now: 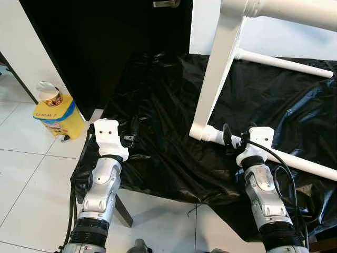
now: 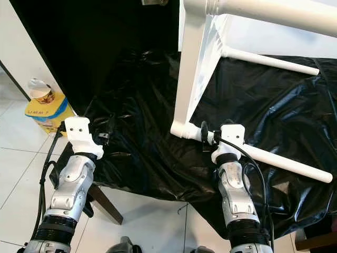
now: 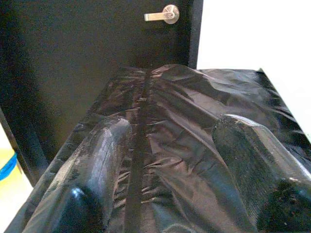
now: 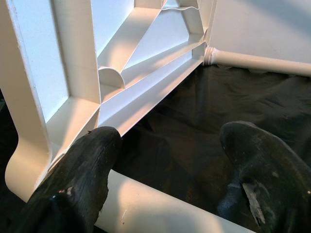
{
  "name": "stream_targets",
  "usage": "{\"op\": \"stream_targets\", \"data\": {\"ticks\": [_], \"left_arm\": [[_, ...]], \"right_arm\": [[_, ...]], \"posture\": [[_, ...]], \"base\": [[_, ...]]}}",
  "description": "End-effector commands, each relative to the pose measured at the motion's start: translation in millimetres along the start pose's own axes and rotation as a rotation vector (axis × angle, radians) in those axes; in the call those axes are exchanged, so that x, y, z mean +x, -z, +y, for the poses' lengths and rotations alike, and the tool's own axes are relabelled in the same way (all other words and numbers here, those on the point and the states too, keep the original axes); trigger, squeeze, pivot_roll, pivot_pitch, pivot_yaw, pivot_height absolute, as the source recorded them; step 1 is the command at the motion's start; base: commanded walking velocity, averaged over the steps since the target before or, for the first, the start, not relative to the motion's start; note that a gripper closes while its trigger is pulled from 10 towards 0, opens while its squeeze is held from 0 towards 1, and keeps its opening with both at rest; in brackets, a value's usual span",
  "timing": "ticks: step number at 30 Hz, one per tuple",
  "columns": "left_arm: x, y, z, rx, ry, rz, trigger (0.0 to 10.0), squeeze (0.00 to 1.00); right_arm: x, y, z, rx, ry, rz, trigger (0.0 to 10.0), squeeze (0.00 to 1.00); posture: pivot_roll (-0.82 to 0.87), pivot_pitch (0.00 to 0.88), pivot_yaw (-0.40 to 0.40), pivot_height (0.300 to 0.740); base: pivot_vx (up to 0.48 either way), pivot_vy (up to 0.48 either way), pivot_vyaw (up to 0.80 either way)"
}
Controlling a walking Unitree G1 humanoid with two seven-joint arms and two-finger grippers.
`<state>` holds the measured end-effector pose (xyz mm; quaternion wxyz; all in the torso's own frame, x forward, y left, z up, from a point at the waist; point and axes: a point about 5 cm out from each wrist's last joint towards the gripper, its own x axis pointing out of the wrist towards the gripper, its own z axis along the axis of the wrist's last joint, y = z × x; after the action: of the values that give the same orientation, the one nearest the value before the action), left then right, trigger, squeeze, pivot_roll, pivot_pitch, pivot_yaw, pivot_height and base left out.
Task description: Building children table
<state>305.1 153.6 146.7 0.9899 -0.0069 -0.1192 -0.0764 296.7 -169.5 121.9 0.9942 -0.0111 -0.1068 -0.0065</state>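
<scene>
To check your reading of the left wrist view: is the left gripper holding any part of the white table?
No: the left gripper is open above the black plastic sheet, with nothing between its fingers.

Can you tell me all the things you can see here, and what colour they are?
table top: 1, white, on its edge on the sheet
table legs: 3, white, sticking out to the right
sheet: 1, black plastic, spread under the table
door: 1, black, behind the sheet
door handle: 1, silver, on the door
box: 1, yellow and blue, on the tiled floor at left
cup: 1, on the box
left gripper: black, open, over the sheet
right gripper: black, open above the lowest leg
</scene>
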Motion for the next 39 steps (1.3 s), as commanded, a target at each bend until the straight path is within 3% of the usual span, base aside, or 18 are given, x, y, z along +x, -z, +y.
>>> {"op": "stream_targets", "data": {"ticks": [1, 27, 39], "left_arm": [[0.7, -2, -4.1, 0.015, 0.085, -0.011, 10.0, 0.00], [-0.5, -1, -5.2, 0.021, 0.089, -0.007, 10.0, 0.00], [13.7, -5, -5.8, 0.020, 0.094, -0.032, 10.0, 0.00]], "right_arm": [[1.4, 0, 1.0, 0.004, 0.002, -0.003, 10.0, 0.00], [-0.2, 1, 1.8, 0.005, 0.004, -0.002, 10.0, 0.00], [11.3, -4, 0.5, 0.005, 0.016, -0.028, 10.0, 0.00]], "posture": [[0.07, 0.005, 0.004, 0.740], [0.07, 0.004, 0.006, 0.740], [0.05, 0.000, 0.010, 0.740]], "base": [[0.000, 0.000, 0.00], [0.000, 0.000, 0.00], [0.000, 0.000, 0.00]]}}
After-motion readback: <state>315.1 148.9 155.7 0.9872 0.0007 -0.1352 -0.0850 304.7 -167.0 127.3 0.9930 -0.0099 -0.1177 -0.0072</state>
